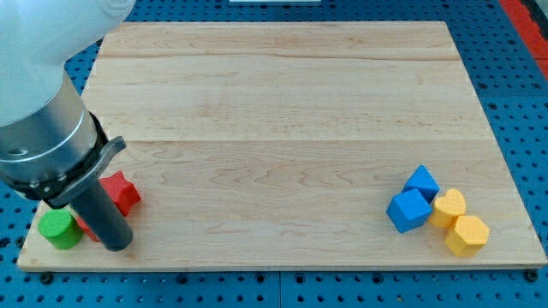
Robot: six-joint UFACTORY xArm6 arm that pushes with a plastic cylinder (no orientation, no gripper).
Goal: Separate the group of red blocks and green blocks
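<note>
A red star-shaped block (121, 192) lies near the board's bottom left corner. A green cylinder (58, 229) sits to its lower left, close to the board's edge. A small piece of a second red block (84, 228) shows between the green cylinder and the rod; most of it is hidden. My tip (116, 243) rests on the board just below the red star and right of the green cylinder, touching or nearly touching the hidden red block. The arm's grey body covers the area above the green cylinder.
At the bottom right stand two blue blocks (408, 210) (421, 183) and two yellow blocks (449, 206) (467, 234), clustered together. The wooden board (282, 111) sits on a blue perforated table.
</note>
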